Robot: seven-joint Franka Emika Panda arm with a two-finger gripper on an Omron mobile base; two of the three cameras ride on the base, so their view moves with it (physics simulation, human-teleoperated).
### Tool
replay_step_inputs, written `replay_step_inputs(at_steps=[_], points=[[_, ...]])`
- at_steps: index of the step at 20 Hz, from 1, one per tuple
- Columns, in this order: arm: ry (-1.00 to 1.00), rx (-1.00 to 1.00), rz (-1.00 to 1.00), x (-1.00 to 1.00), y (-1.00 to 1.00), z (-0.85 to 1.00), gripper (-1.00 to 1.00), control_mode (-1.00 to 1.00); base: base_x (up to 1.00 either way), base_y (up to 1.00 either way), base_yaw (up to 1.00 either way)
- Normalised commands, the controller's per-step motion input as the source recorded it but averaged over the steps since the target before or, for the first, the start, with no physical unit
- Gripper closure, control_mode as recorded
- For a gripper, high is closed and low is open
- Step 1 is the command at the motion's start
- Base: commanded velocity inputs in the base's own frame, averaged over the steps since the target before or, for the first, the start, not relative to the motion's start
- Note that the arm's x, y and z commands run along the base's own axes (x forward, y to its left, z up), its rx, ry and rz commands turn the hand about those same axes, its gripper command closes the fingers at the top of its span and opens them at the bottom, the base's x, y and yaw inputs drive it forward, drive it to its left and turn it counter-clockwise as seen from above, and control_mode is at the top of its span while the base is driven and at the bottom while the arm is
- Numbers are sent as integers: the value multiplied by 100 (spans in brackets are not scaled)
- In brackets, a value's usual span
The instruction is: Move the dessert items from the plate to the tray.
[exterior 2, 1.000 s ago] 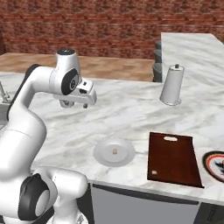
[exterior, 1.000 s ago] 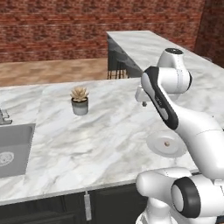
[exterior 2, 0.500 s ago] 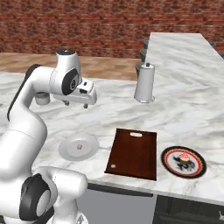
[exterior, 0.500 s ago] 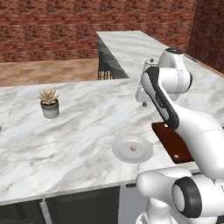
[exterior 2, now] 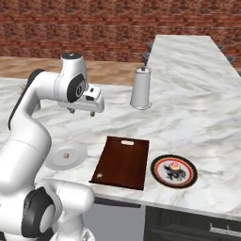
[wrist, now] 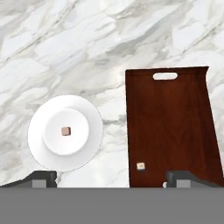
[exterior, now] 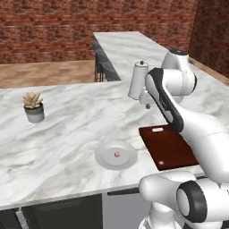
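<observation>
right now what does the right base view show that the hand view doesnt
The right base view alone has the dark patterned plate with a small cupcake on it, the tall canister and the gripper raised above the counter. Both views make out a tiny pale morsel on the tray. Both show the tray, beside it the white plate, and the tan morsel at that plate's centre.
</observation>
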Motion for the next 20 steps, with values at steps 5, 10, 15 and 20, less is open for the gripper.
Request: replay_step_inputs(at_steps=[5,10,15,20], points=[[0,0,0,0,0,0,-100,100,9,-39,0],[0,0,0,0,0,0,-100,100,0,-49,0],[0,0,0,0,0,0,-100,100,0,-49,0],[0,0,0,0,0,0,-100,-100,0,-9,0]])
